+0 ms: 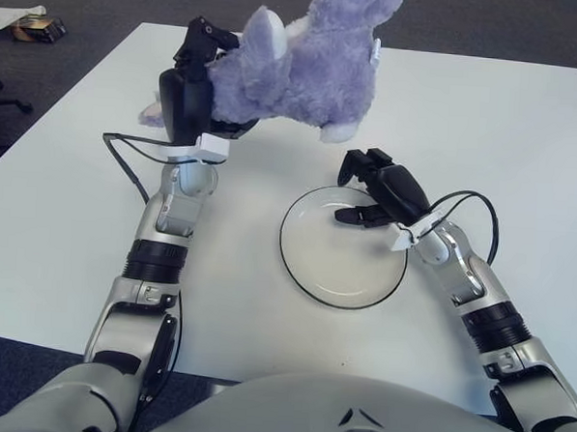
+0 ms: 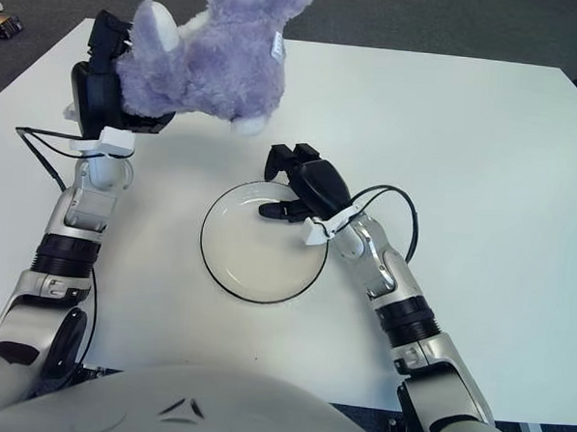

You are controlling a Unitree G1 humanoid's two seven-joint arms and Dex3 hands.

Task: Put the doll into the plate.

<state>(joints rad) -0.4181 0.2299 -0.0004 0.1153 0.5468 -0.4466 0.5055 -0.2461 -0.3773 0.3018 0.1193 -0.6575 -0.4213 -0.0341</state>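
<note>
Up in my left hand [image 1: 193, 90] sat the one doll [image 1: 311, 58], a purple plush animal, and the fingers were clamped on its rear end. Its body stretched out to the right of that hand, with the head end reaching the top edge of the view and a white tag [image 1: 375, 52] showing on its far flank. It looked lifted off the table [image 1: 525, 141], its pale feet [image 1: 337, 132] hanging lowest, though I could not tell for certain whether they touched the surface.

Nearer to me and to the right of the left hand lay a single plate [image 1: 314, 275], round and white with a dark rim, flat on the table. The doll was beyond the plate's far edge, not over it, so nothing lay in the plate.

My right hand [image 1: 382, 187] was at the plate's far right rim, knuckles up, with its dark fingers [image 1: 351, 215] loosely curled and reaching over the rim above the plate's inner surface. It held nothing. Whether the fingertips touched the plate I could not tell.

A black cable [image 1: 127, 159] looped beside the left wrist, and another curved around the right forearm. Well beyond the left hand, off the table on the dark floor, lay a small object [image 1: 32, 26] I could not identify.
</note>
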